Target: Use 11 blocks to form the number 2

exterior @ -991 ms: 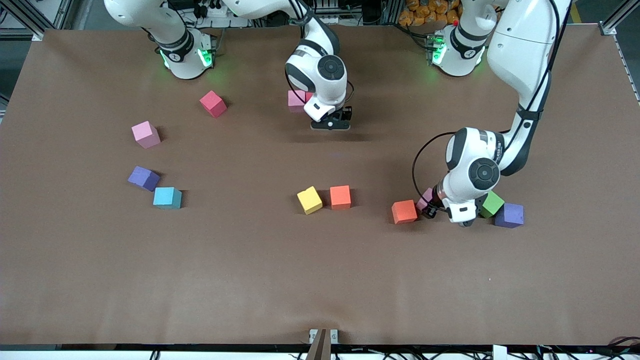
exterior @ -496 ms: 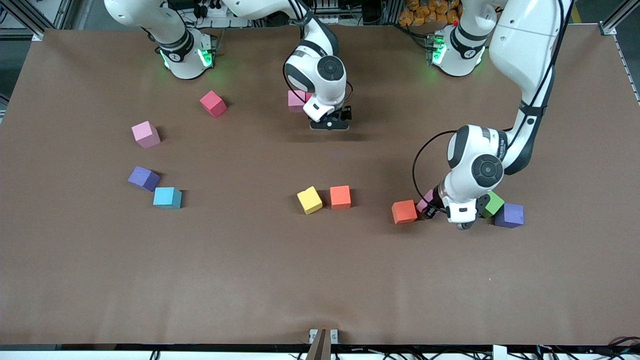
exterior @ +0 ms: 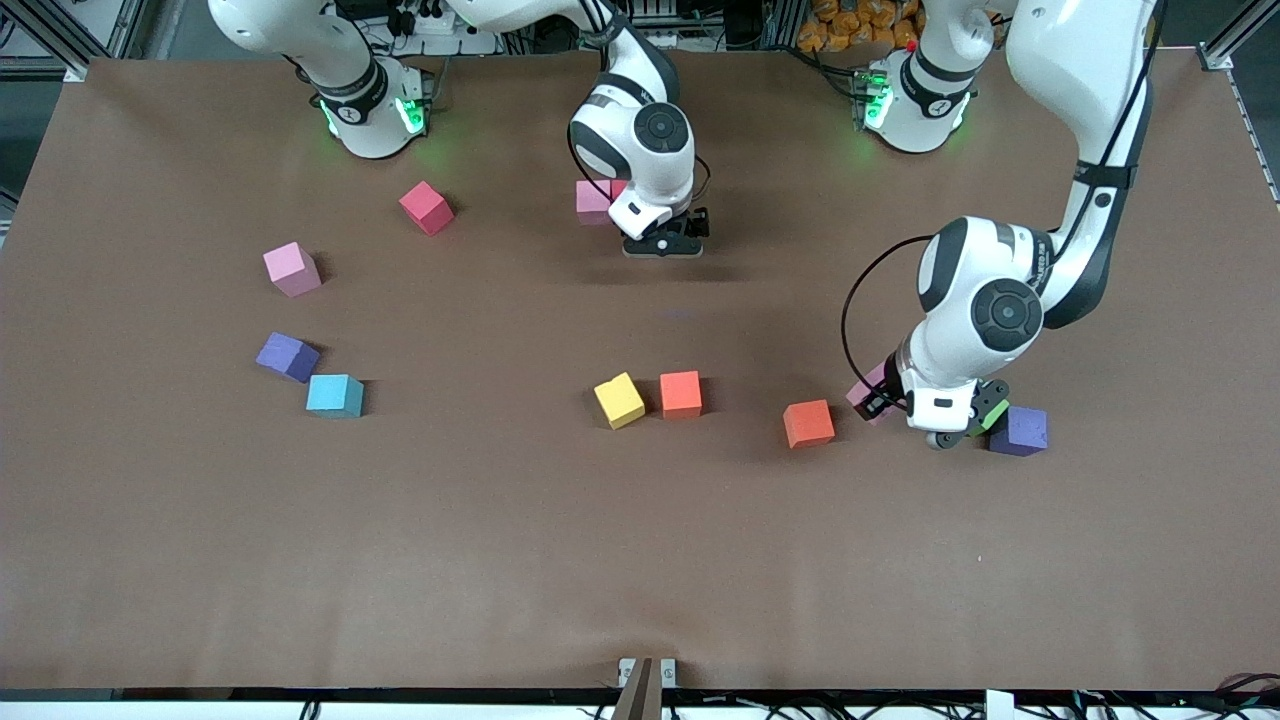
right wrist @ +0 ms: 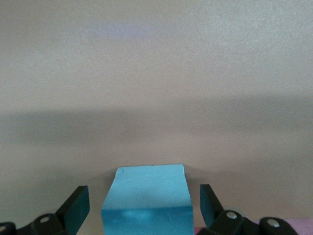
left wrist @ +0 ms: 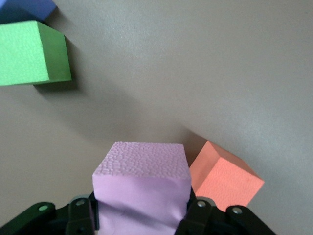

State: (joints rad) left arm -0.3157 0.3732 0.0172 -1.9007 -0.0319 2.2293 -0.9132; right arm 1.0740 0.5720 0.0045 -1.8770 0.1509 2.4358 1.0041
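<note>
Left gripper clamps a pink block — right gripper spread around a light-blue block.

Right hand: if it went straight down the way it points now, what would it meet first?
The right hand is open, its fingers apart from a light blue block between them. Going straight on, it would likely reach the table either side of that block; depth is unclear.

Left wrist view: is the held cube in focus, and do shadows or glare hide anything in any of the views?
Left wrist view: pink block sharp, foam grain visible between the left gripper fingers; soft shadows beside the green block and orange block. Right wrist view: light blue block crisp, table beyond it soft, broad shadow band. Front view: even light, no glare; short shadows.
</note>
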